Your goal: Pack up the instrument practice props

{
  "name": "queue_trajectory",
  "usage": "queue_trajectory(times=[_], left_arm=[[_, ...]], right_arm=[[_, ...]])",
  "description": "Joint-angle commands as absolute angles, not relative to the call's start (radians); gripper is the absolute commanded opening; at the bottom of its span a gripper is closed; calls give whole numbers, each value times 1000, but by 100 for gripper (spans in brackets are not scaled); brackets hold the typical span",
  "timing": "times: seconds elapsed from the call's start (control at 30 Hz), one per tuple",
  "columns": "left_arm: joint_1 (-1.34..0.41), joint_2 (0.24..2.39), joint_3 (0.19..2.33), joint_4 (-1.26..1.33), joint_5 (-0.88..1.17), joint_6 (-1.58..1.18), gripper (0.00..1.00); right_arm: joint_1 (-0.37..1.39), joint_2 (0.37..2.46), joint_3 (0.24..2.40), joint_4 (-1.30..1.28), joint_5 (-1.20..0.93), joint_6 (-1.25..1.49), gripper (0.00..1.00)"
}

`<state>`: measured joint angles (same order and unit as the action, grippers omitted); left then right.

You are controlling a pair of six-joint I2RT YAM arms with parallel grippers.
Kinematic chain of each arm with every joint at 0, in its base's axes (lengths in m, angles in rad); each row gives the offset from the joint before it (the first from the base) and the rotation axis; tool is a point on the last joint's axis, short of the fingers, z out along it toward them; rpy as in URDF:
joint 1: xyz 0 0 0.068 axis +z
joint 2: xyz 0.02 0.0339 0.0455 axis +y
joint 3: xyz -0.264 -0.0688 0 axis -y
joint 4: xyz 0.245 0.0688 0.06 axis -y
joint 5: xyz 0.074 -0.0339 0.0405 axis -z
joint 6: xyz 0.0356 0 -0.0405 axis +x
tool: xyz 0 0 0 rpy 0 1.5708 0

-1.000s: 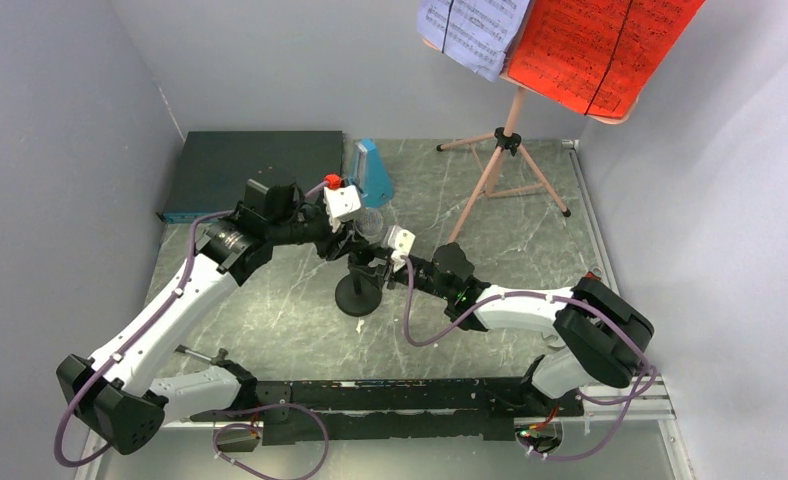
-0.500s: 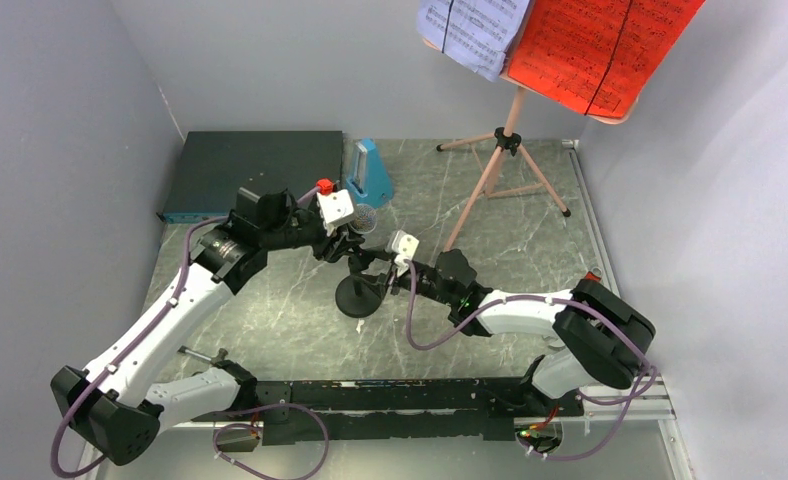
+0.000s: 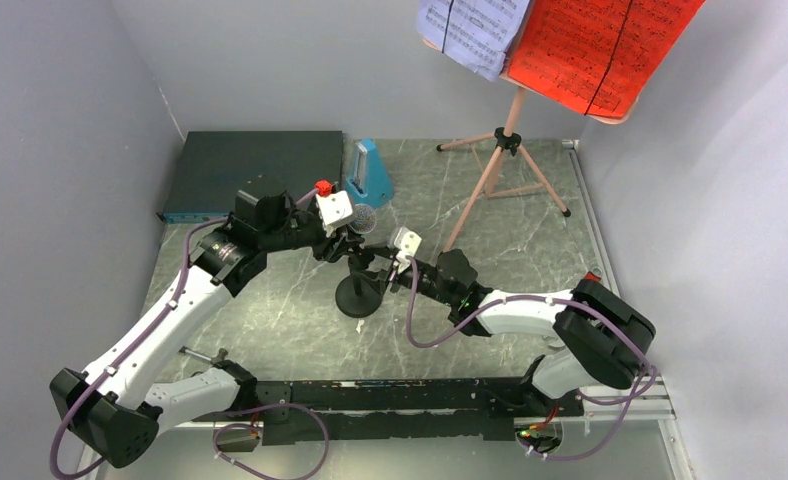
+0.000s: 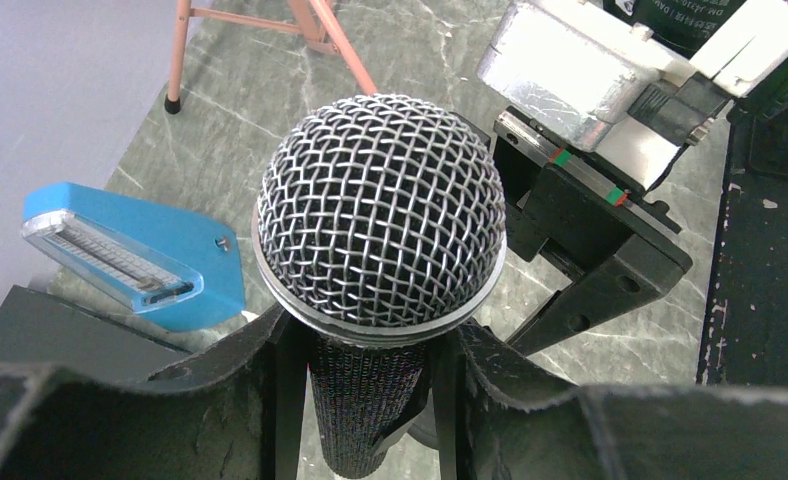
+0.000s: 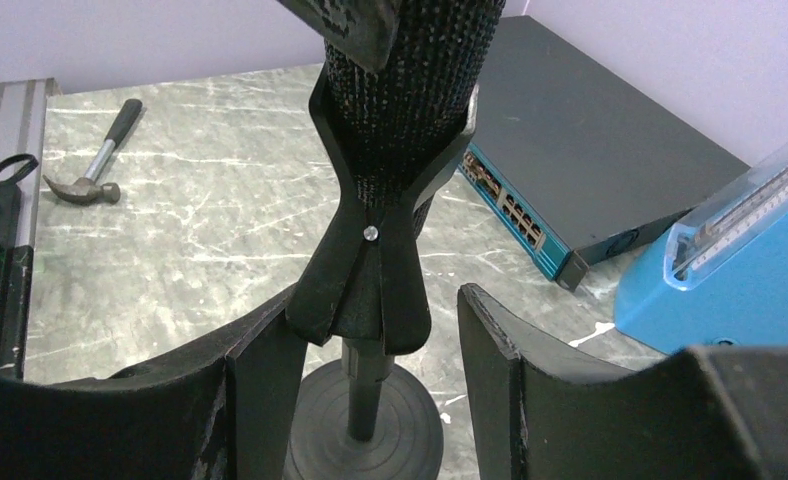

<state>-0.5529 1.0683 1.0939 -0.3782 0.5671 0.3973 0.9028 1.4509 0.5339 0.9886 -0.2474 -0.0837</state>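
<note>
The black microphone [image 4: 380, 210] with its silver mesh head sits in the clip [image 5: 370, 270] of its round-base stand [image 3: 358, 298] at mid-table. My left gripper [image 4: 365, 335] is shut on the microphone's body just under the head. My right gripper [image 5: 380, 300] is open around the lower end of the clip; its left finger touches the clip and its right finger stands apart. The blue metronome [image 3: 370, 172] stands just behind. At the back right, the pink music stand [image 3: 500, 170] holds a red sheet [image 3: 600, 45] and a lavender sheet [image 3: 475, 30].
A flat black electronics box [image 3: 255, 170] lies at the back left, close to the metronome. A hammer [image 5: 95, 170] lies near the left arm's base. Grey walls close in the left, back and right sides.
My left gripper's jaws have closed onto the microphone's body. My right gripper's jaws have opened wider around the clip. Both arms have shifted only slightly.
</note>
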Motion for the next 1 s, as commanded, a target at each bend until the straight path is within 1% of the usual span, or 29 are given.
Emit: queue_trajectory(times=[0.0,0.1,0.2,0.27,0.43,0.57,0.6,0.77,0.97], left_arm=[[-552,1051,1091,-357,572,367,21],[-552,1051,1091,-356,571,365,21],[-552,1049,1089,-354,560,365,21],[-552,1045,1090,-354,556,365,21],[-552,1042,1104,-362,560,362,21],[-552,1044,1120,-372,555,361,21],[-552,1046,1122,-373,551,362,21],[-552,1037,1141,-372,519,351,20],[-549,1021,1168,-338,391,310,19]], right_arm=[[905,1453,580,1067,-227,-66,59],[906,1463,593,1068,-223,-67,56],[906,1466,597,1060,-215,-76,50],[906,1460,594,1043,-211,-86,43],[906,1430,575,1000,-217,-111,19],[906,1411,571,941,-240,-136,2],[905,1408,569,931,-245,-142,0],[904,1394,559,891,-260,-154,0],[901,1390,541,884,-270,-151,0]])
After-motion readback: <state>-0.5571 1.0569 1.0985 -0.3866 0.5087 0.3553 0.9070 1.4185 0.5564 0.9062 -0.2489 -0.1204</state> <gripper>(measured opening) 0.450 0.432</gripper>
